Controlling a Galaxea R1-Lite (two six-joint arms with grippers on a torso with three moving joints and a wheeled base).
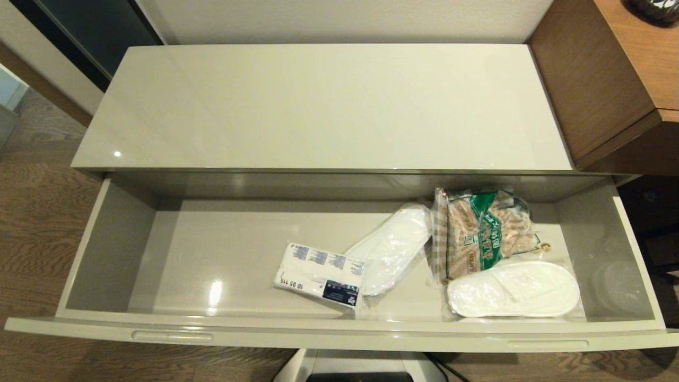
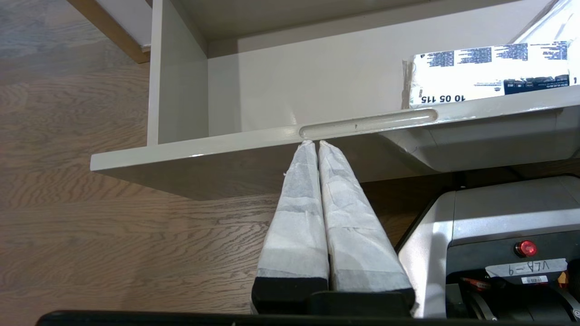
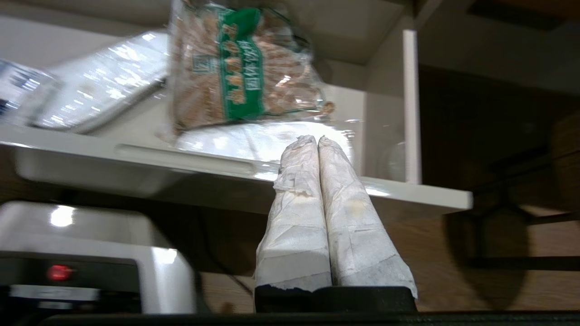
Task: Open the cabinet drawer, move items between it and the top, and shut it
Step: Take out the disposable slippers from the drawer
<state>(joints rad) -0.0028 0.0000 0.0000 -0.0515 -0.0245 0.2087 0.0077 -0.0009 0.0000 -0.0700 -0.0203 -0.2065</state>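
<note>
The cabinet drawer stands pulled wide open below the bare glossy top. Inside it lie the tissue packet, a wrapped white slipper beside it, and a second wrapped slipper near the front right. Neither arm shows in the head view. In the left wrist view my left gripper is shut and empty, its tips just below the left slot handle; the tissue packet shows beyond. In the right wrist view my right gripper is shut and empty, in front of the drawer's front edge near its right end.
A clear bag of brown snacks with a green label lies in the drawer's right part, behind the front-right slipper. Taller brown wood-grain furniture stands at the right. The robot's white base sits under the drawer front. Wood floor lies all around.
</note>
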